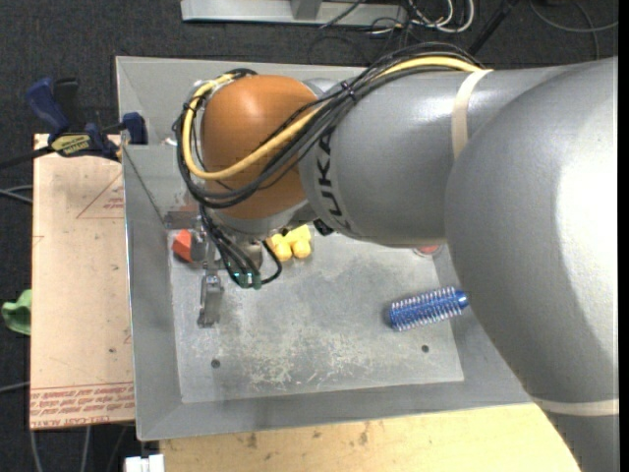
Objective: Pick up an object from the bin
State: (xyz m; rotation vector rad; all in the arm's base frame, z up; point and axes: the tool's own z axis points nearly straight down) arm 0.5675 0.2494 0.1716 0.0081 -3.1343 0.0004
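My gripper [208, 308] hangs low over the left part of the bin floor, just under the orange-covered wrist. A small red-orange block [182, 247] lies close beside it, up and to its left, near the bin's left wall. A yellow, lumpy toy [293, 247] sits to the right of the gripper, partly hidden under the arm. Nothing shows held in the gripper.
A blue spiky roller [427, 308] lies on the bin floor at the right. A small reddish thing [428, 251] peeks out from under the arm above it. The big grey arm covers the bin's upper right half.
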